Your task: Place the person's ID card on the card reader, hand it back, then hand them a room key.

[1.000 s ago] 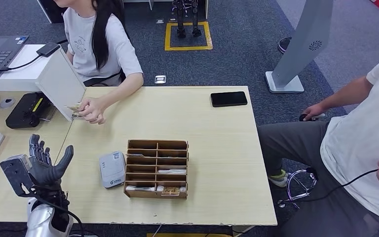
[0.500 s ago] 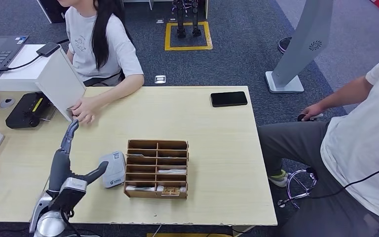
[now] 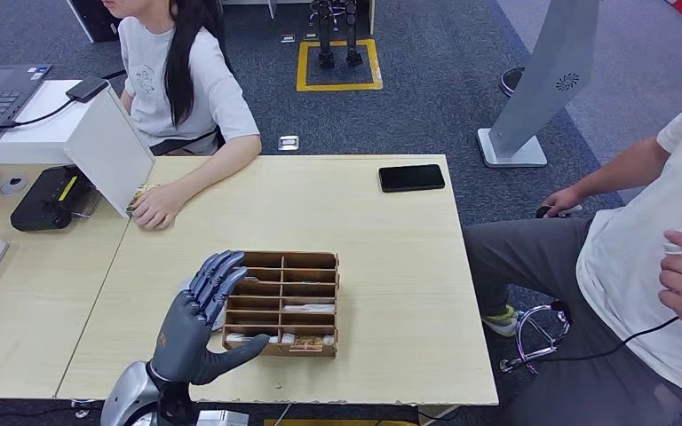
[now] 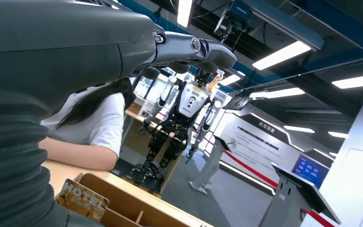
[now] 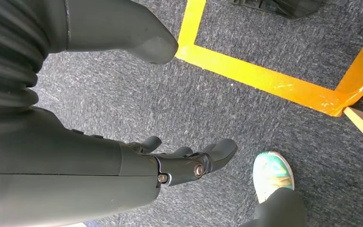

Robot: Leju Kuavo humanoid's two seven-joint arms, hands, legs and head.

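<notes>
One dark grey many-fingered left hand (image 3: 197, 324) now hangs over the near edge of the pale wooden bench (image 3: 382, 266), its fingers stretched straight and close together above the left side of the brown compartmented wooden organiser (image 3: 282, 303), its thumb pointing toward the organiser's front row, and nothing in its hold. A second ago it stood raised well to the left with its palm upright; half a second ago it reached out toward the person's hand (image 3: 154, 206) by the white partition (image 3: 107, 146); now it has swung back toward the robot and to the right, covering most of the small white card reader (image 3: 184, 288) beside the organiser. I judge that this sweep is the arm turning from the ID exchange toward the key step, since the left wrist view shows a card printed with "HOTEL" (image 4: 82, 206) standing in a far left compartment of the organiser, probably a room key. The person's hand rests on the bench at the partition's foot with something small under its fingers, too small to say whether it is the ID card. The right hand (image 5: 189, 163) hangs low over grey carpet, fingers loosely curled and apart, holding nothing. Farther off, a black phone (image 3: 411, 177) lies near the bench's far edge.
</notes>
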